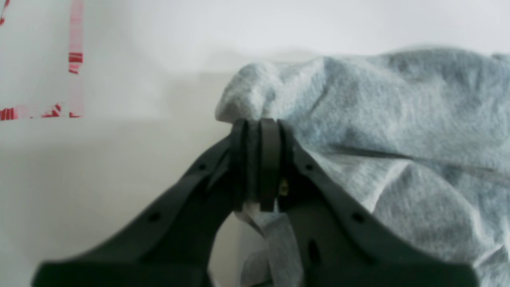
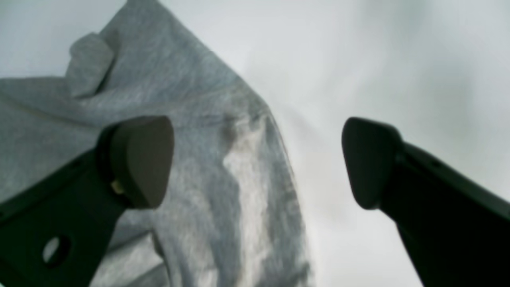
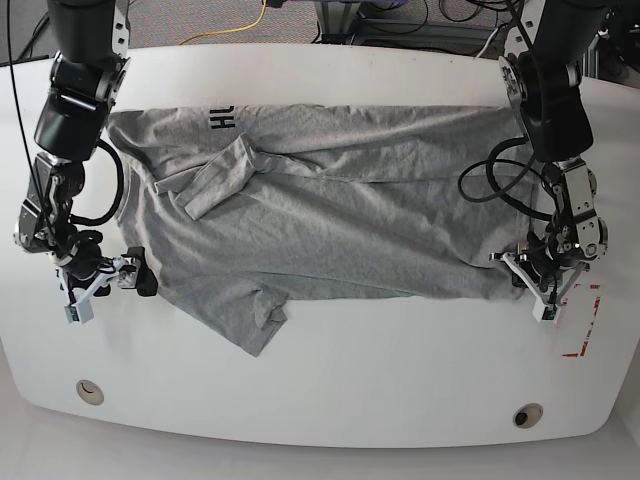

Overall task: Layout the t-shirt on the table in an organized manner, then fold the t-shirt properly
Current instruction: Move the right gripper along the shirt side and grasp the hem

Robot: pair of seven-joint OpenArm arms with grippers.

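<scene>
The grey t-shirt [image 3: 330, 210] lies spread across the white table [image 3: 350, 400], with black lettering [image 3: 222, 120] at the far left and one sleeve [image 3: 215, 180] folded over the body. My left gripper [image 3: 512, 270] is shut on the shirt's right front corner; in the left wrist view the closed gripper [image 1: 259, 127] pinches a bunched fold of the t-shirt [image 1: 378, 119]. My right gripper [image 3: 140, 280] is open at the shirt's left edge. In the right wrist view the gripper [image 2: 259, 159] has one finger over the t-shirt [image 2: 179, 79] and the other over bare table.
A red dashed mark [image 3: 585, 330] lies just right of my left gripper and shows in the left wrist view [image 1: 75, 59]. Two grommet holes [image 3: 89, 391] [image 3: 527, 414] sit near the front edge. Cables [image 3: 490, 175] hang from the arm.
</scene>
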